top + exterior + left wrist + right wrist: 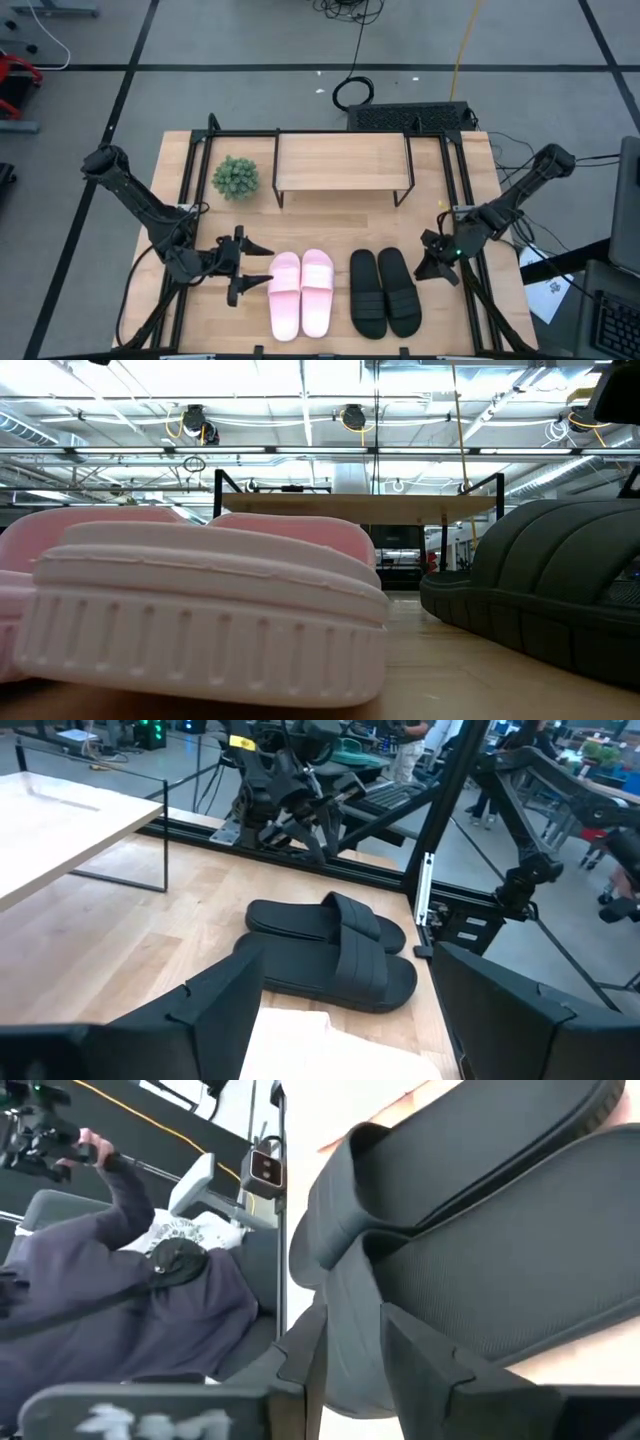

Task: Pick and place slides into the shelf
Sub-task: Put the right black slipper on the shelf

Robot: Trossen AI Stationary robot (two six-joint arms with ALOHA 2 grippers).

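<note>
The wooden surface [330, 225] fills the middle of the high view. The shelf [342, 160] stands at its upper centre, top board bare, with a small green plant [235, 177] just to its left. Below it, at lower centre, the pink slides [301, 291] lie side by side, with the black slides [384, 290] just to their right. The left tool [250, 268], fingers spread wide, sits just left of the pink pair. The right tool [432, 260] is close to the black pair's right edge; whether it pinches anything, I cannot tell.

We see a small green potted plant [235, 177] on the table [330, 225], beyond the left claw.
</note>
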